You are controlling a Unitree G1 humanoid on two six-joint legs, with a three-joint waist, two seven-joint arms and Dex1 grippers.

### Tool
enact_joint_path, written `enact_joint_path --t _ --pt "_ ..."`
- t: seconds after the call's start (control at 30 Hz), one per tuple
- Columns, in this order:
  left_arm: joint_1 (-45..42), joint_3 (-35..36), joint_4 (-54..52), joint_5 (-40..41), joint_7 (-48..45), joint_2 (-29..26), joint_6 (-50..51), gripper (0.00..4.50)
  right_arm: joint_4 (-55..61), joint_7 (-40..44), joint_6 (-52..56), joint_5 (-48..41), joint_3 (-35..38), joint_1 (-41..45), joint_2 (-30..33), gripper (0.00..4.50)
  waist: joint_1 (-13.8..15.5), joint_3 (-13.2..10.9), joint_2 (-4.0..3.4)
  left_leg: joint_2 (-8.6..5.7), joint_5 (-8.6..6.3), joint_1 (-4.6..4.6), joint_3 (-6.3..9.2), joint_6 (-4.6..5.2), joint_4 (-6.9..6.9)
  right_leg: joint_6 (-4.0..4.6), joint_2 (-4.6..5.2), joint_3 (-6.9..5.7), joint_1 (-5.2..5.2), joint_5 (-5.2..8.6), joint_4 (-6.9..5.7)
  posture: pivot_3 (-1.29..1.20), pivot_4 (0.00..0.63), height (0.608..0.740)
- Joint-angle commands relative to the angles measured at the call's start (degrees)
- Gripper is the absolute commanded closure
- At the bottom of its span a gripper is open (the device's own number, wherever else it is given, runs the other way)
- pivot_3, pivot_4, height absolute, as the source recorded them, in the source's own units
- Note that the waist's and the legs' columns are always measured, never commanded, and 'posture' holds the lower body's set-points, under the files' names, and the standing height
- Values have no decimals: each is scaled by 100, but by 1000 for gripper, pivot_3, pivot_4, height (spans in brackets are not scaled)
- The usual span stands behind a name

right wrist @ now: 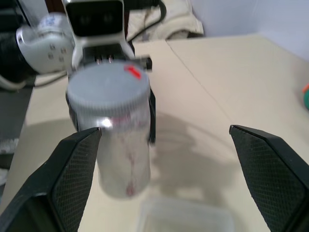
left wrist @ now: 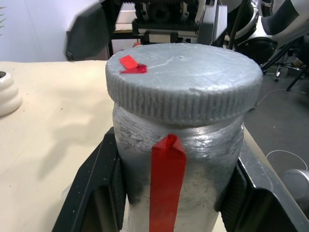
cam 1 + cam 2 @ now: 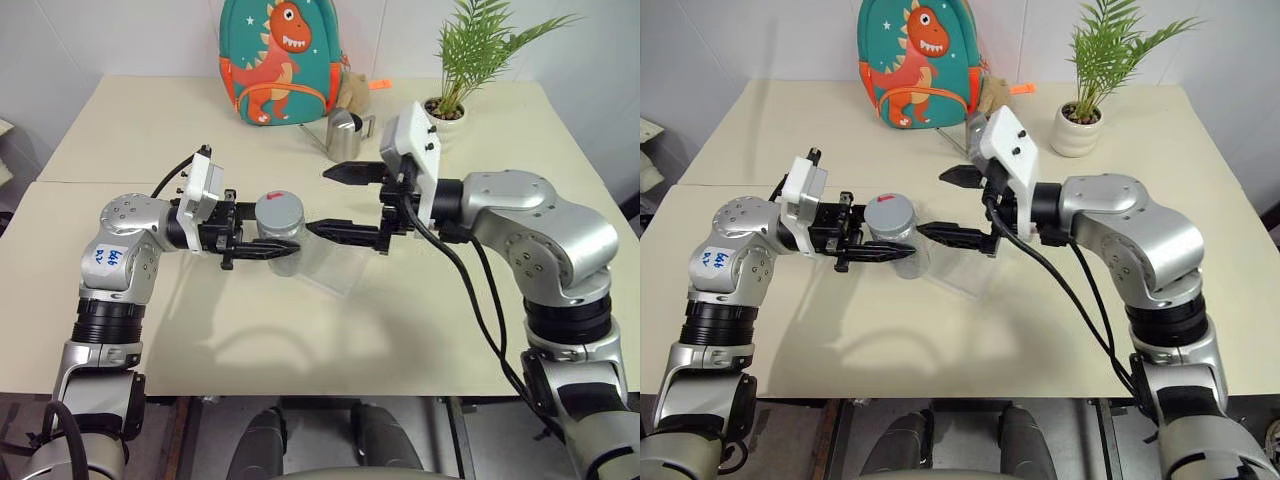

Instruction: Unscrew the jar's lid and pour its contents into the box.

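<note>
From the left eye view, the left gripper (image 3: 262,250) holds the jar (image 3: 279,232) upright in the air above the middle of the table (image 3: 120,120), its fingers clamped on the jar's body below the lid (image 3: 277,204), which is on. The right gripper (image 3: 340,203) faces it from just beside, jaws spread wide and empty, one finger toward the far edge and one toward the near edge, at about the same height. The clear box (image 3: 335,262) lies on the table under and slightly past the jar; a steel pitcher (image 3: 345,134), a dinosaur backpack (image 3: 282,60) and a potted plant (image 3: 452,100) stand toward the far edge. The right eye view shows the same layout. In the left wrist view the ribbed lid fills the upper part, a red tab on top, a red strip running down the jar wall between the two black fingers (image 2: 99,193). In the right wrist view the jar stands off-centre, near one finger (image 1: 72,169) rather than midway, with the box rim beneath. Judged from this, a closing grasp could catch the lid unevenly and slip, or twist the whole jar in the left fingers instead of loosening the cap; the smooth clear wall gives little hold.
</note>
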State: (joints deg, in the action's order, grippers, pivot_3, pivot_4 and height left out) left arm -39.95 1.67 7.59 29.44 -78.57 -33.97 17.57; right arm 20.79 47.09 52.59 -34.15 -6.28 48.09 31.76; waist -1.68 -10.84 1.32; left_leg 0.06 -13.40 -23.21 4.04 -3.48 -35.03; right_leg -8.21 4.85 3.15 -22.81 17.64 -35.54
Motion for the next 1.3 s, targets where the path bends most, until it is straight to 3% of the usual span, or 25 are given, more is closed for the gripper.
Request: enact_joint_path --t 0.03,0.2,0.43,0.63,1.3 --pt "-3 109 -57 118 -49 -50 -31 2517 284 -7 -15 -62 183 -12 202 41 8 0 0 0 0 0 0 0 0 0 0 0 0 0 0 0 150 740" --pt "-41 120 9 170 -104 -41 41 2517 263 -181 68 -204 375 63 180 41 8 0 1 1 0 0 1 0 -1 0 -1 0 0 0 0 0 150 740" --pt "-297 -2 433 56 -291 86 -105 2517 181 -482 238 -684 631 339 -314 41 8 -1 1 7 0 0 1 0 -1 1 -8 1 0 0 -3 0 150 740" --pt "-535 -84 697 -13 -408 248 -247 2517 143 -668 98 -660 230 343 -956 41 5 -1 1 8 0 0 2 0 0 1 -9 2 -1 0 -3 0 150 740" --pt "-696 -163 806 -33 -485 391 -343 2517 -863 -234 -826 31 -416 622 -1504 41 1 -1 1 14 0 0 1 0 -1 1 -18 2 -2 0 -17 0 150 740"
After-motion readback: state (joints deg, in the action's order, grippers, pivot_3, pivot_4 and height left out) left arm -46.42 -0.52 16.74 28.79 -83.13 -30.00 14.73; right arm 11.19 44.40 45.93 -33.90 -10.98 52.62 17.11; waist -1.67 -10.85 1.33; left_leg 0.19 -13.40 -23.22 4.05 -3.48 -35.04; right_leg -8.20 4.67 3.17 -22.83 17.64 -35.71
